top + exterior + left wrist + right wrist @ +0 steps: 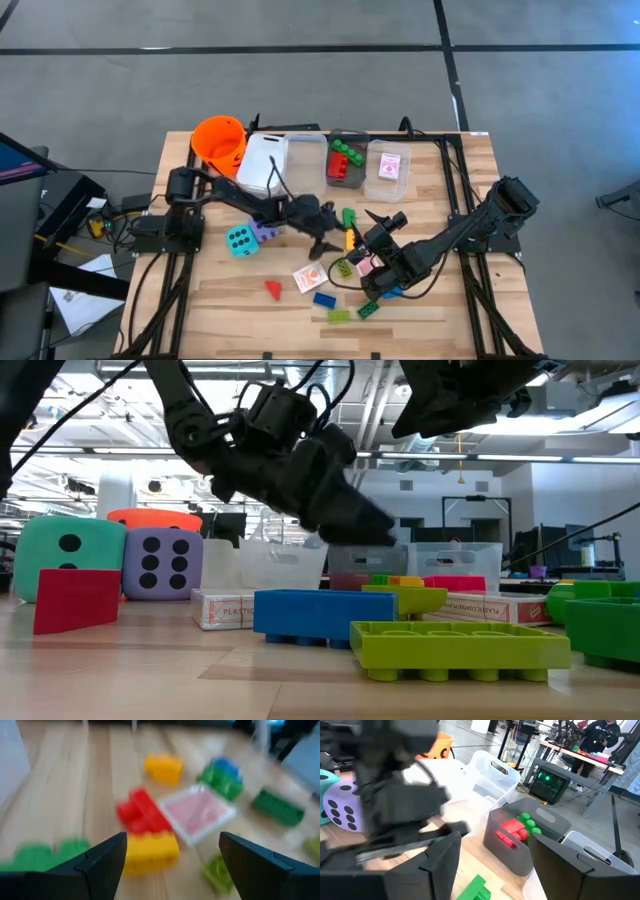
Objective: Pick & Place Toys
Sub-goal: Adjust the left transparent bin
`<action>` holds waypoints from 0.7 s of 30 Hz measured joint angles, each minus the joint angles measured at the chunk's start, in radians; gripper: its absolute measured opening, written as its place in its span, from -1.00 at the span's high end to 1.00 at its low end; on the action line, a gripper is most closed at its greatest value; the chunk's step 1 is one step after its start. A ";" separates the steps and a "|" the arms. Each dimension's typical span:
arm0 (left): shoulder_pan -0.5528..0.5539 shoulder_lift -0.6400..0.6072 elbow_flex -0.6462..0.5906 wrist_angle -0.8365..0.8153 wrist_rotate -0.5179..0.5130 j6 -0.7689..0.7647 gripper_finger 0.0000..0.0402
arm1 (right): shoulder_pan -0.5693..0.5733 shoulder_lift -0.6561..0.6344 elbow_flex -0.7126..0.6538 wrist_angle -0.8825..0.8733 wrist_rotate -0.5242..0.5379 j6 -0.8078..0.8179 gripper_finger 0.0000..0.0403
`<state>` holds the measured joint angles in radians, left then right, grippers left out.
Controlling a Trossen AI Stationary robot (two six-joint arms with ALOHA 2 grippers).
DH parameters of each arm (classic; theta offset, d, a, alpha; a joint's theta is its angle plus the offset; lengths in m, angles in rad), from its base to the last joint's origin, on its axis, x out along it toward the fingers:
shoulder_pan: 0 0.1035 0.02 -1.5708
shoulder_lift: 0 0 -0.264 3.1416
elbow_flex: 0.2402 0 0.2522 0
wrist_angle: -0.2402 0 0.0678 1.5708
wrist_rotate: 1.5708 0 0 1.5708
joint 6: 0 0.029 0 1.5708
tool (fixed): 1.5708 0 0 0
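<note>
Toys lie scattered on the wooden table (pixel 200 300): a teal die (pixel 240 240), a purple die (pixel 266 232), a red wedge (pixel 272 289), a white card (pixel 308 278) pack with red print, and blue (pixel 324 299) and green (pixel 338 316) bricks. My left gripper (pixel 326 244) is open and empty at mid-table. Its wrist view shows it above a yellow brick (pixel 150 851), a red brick (pixel 141 812) and a pink card pack (pixel 196 812). My right gripper (pixel 386 220) is open and empty close by, pointing toward the far bins (pixel 512 837).
An orange bucket (pixel 220 140), a clear bin (pixel 268 162), a grey bin (pixel 346 180) holding red and green bricks, and a clear bin (pixel 388 185) with a card pack stand along the far edge. The two arms are close together at mid-table. A person stands in the room beyond (pixel 600 735).
</note>
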<state>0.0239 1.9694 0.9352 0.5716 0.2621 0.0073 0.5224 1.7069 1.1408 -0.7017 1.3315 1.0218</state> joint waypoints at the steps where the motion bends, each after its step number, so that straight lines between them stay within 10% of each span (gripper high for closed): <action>1: -0.014 -0.002 0.002 -0.046 -0.053 0.014 -0.53 | 0.000 0.000 0.000 0.000 0.000 0.000 -0.15; 10: -0.095 -0.182 0.001 -0.694 -0.718 -0.019 -0.53 | 0.000 0.000 0.000 0.006 -0.001 0.000 -0.15; 21: -0.003 -0.315 0.002 -0.821 -0.729 -0.033 -0.50 | -0.004 0.000 0.000 0.010 0.000 0.000 -0.15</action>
<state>0.0214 1.6547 0.9370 -0.2498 -0.4667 -0.0261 0.5182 1.7073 1.1404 -0.6917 1.3315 1.0214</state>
